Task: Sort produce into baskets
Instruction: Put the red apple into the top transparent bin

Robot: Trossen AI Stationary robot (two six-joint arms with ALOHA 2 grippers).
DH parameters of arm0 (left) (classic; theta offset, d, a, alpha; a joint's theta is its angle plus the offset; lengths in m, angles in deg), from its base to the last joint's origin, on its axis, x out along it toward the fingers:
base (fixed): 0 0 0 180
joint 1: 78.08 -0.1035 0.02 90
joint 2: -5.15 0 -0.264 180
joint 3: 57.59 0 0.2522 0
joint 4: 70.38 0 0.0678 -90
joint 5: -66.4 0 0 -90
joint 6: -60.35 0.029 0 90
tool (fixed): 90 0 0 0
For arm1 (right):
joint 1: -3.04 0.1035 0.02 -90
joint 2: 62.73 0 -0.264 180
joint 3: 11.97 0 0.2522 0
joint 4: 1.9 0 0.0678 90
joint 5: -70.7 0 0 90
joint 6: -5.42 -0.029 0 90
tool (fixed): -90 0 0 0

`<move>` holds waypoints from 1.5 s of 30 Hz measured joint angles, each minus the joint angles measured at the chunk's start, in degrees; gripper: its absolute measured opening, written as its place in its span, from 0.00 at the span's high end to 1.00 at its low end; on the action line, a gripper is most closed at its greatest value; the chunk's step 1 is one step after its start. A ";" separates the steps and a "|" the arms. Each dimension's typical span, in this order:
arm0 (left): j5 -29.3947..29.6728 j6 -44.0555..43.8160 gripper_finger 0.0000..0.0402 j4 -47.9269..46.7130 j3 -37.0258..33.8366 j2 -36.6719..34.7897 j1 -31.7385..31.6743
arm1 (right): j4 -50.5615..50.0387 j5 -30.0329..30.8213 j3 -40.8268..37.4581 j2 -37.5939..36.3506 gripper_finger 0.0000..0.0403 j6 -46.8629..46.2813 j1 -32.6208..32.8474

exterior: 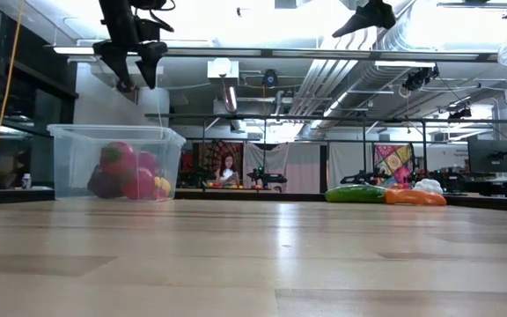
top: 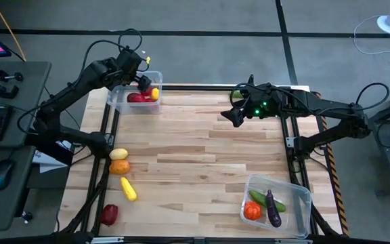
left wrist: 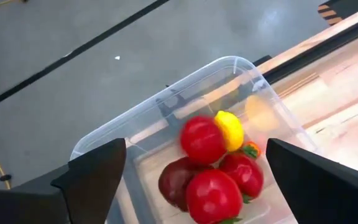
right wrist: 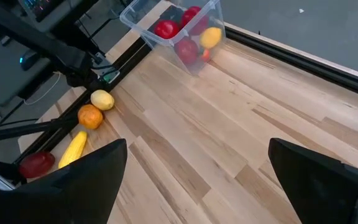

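Upper left of the high view, left gripper (top: 143, 70) hangs over the tub (top: 117, 100), jaws open, empty; loose produce, lemon (top: 118, 155) first, lies lower left on the worktop (top: 202, 156), nearer this arm; right gripper (top: 230, 116), jaws open, waits upper centre.

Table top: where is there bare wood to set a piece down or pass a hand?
The wide middle, between the far-left tub and near-right tub, is bare. The left edge is crowded: lemon, orange, yellow piece and red piece in a row. The open left gripper hangs over its tub; the open right gripper hangs above the far edge.
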 joint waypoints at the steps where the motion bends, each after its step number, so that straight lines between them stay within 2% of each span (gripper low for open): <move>1: 0.00 -0.60 0.06 -0.01 0.00 0.00 0.00 | 0.00 0.00 0.00 0.00 0.05 0.02 0.00; 3: -0.72 -4.11 0.06 -1.25 0.04 0.00 0.49 | 0.00 0.02 0.00 0.00 0.05 0.09 0.00; 6: -5.65 -10.52 0.06 -6.62 0.04 -0.18 2.35 | -0.02 -0.01 0.00 0.00 0.05 1.20 0.00; 10: -12.27 -10.58 0.06 -8.87 -3.02 -3.00 11.54 | -0.45 -0.01 0.00 0.00 0.05 1.57 0.00; 13: -13.57 -14.64 0.06 -7.49 -7.45 -6.81 23.90 | -1.17 -0.01 0.00 0.00 0.05 1.65 0.00; 16: -13.38 -23.59 0.06 -6.18 -12.29 -10.28 39.15 | -2.35 -0.01 0.00 0.00 0.05 1.56 0.00; 21: -14.35 -48.40 0.06 -6.34 -20.21 -10.98 65.24 | -3.43 -0.31 0.00 0.00 0.05 1.58 0.00; 24: -20.40 -60.99 0.06 -6.44 -24.17 -7.33 77.91 | -3.54 -0.33 0.00 0.00 0.05 1.58 0.00; 28: -33.12 -65.45 0.06 -6.55 -26.36 0.55 89.09 | -3.54 -0.36 0.00 0.00 0.05 1.61 0.00; 30: -36.84 -63.48 0.06 -6.23 -25.82 4.09 92.82 | -3.54 -0.38 0.00 0.00 0.05 2.24 0.00; 33: -37.37 -59.72 0.06 -6.05 -23.36 7.84 96.87 | -3.54 -0.42 0.00 0.00 0.05 3.07 0.00; 37: -39.58 -58.57 0.06 -6.01 -21.96 11.14 98.26 | -3.54 -0.42 0.00 0.00 0.05 3.09 0.00; 45: -59.77 -61.18 0.06 -4.93 -21.94 13.84 93.89 | -3.53 0.25 0.00 0.00 0.05 3.68 0.00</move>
